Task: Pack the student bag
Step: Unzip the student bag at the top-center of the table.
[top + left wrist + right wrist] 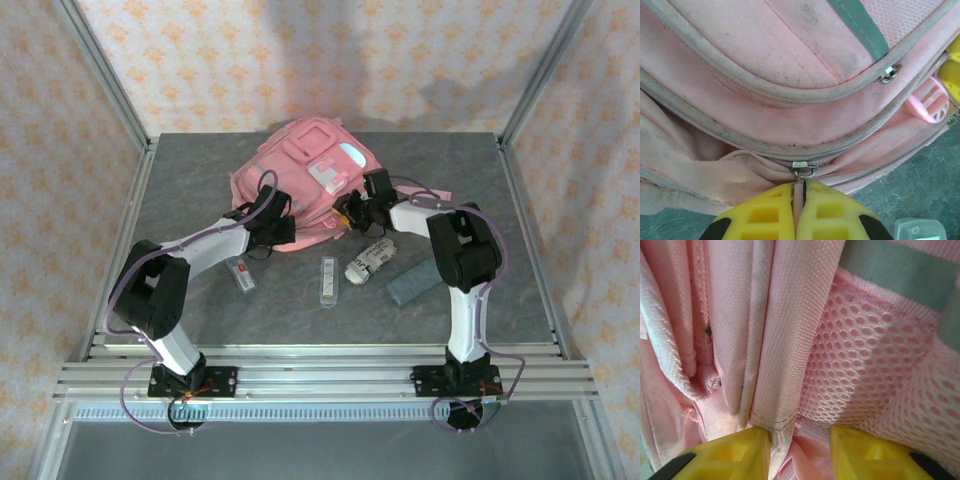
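The student bag [305, 170], a big pink backpack with a light blue-and-white patch, lies at the back middle of the table. My left gripper [268, 216] is at its near left edge. In the left wrist view its yellow fingers [765, 212] are shut [799, 192] on the pink pull tab of a zip, just below the metal slider [804, 168]. My right gripper [355, 208] is at the bag's near right side. There its jaws [800, 440] stand partly apart with a fold of pink bag fabric [780, 390] bunched between them, next to pink mesh [860, 370].
On the grey table in front of the bag lie a small flat card-like item [241, 275], a clear slim case [328, 280], a rolled white printed item [370, 262] and a grey-blue block [412, 283]. Metal frame posts stand at the table's sides.
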